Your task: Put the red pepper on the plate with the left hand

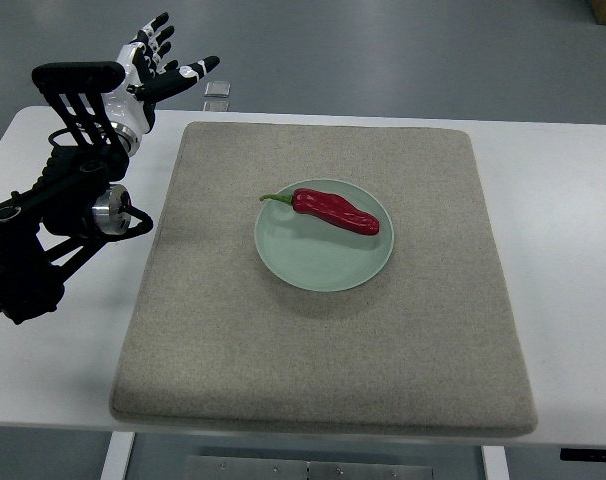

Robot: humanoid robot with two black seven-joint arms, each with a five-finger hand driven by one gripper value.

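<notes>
On the plate [323, 265] lies the red pepper [333, 211]; left hand [153, 62] empty, fingers spread.

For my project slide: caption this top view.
Red pepper lies on the pale green plate on a grey mat; the left hand is raised, open, off to the side.

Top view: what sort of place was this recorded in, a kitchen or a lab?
Most likely a lab or test workspace, not a kitchen. A plain white table stands on a bare grey floor, with a beige mat laid out as a work area holding just one green plate and a red pepper.
</notes>
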